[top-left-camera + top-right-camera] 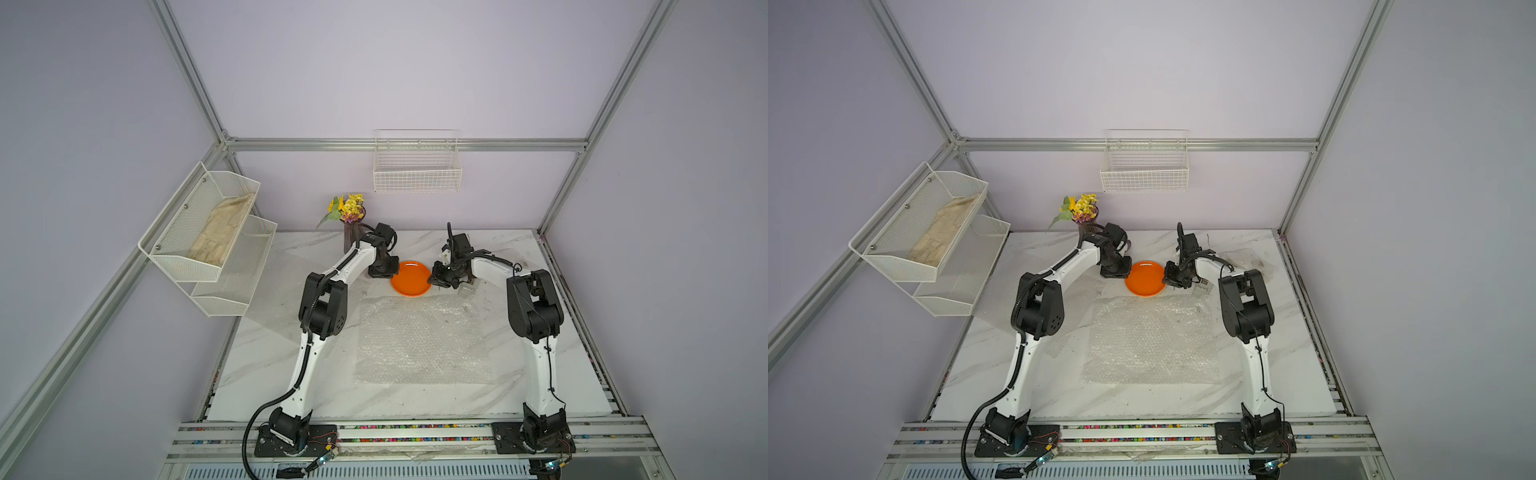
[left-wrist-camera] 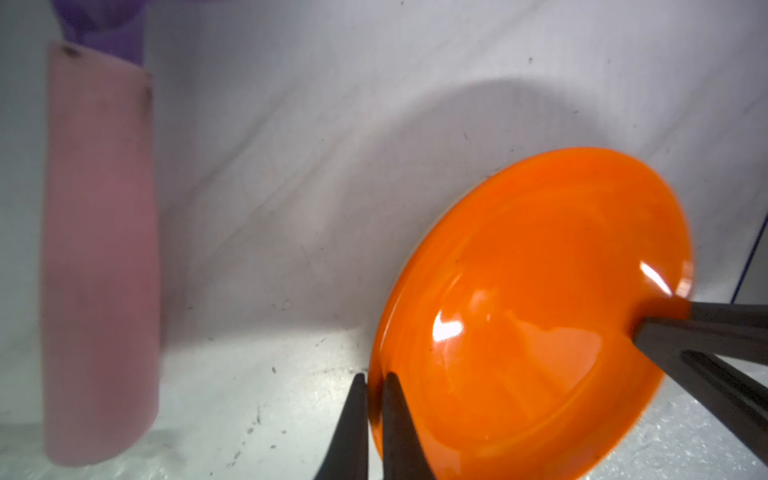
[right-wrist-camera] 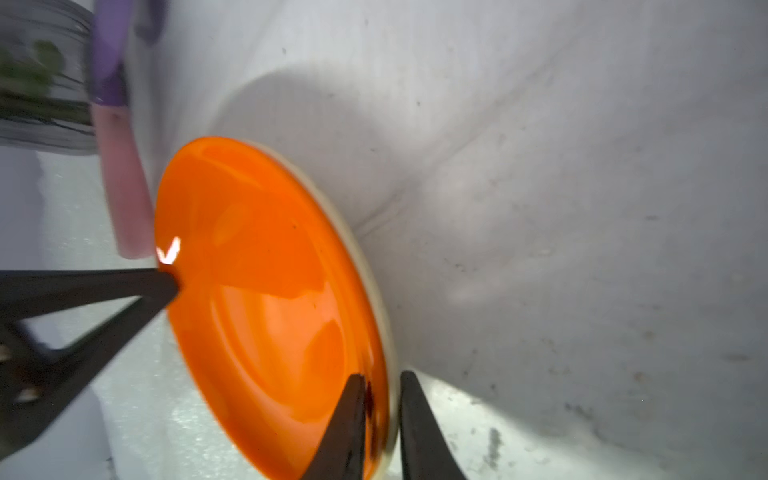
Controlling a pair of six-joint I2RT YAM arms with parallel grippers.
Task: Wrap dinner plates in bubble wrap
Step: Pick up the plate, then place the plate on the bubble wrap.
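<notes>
Left gripper (image 2: 375, 376): pressed together on the rim of the orange plate (image 2: 532, 311), with one finger on the glossy face and the other outside the edge.
Right gripper (image 3: 383, 375): its fingers straddle the opposite rim, one lying on the orange face and one beyond the cream edge. A thin sliver shows beside the outer finger, so I cannot tell whether it clamps.
Plate position: in both top views the orange plate (image 1: 410, 277) (image 1: 1145, 277) lies face up between the two grippers, its sides meeting their tips.
Plate shadow: in the wrist views a broad shadow falls on the marble table (image 1: 266, 365) beyond the plate.
Bubble wrap (image 1: 419, 336): one clear sheet spread flat on the table between the arms. The plate's near rim is at the sheet's far edge.
Flower vase (image 1: 351, 237): upright behind the left gripper, near the plate but apart from it.
</notes>
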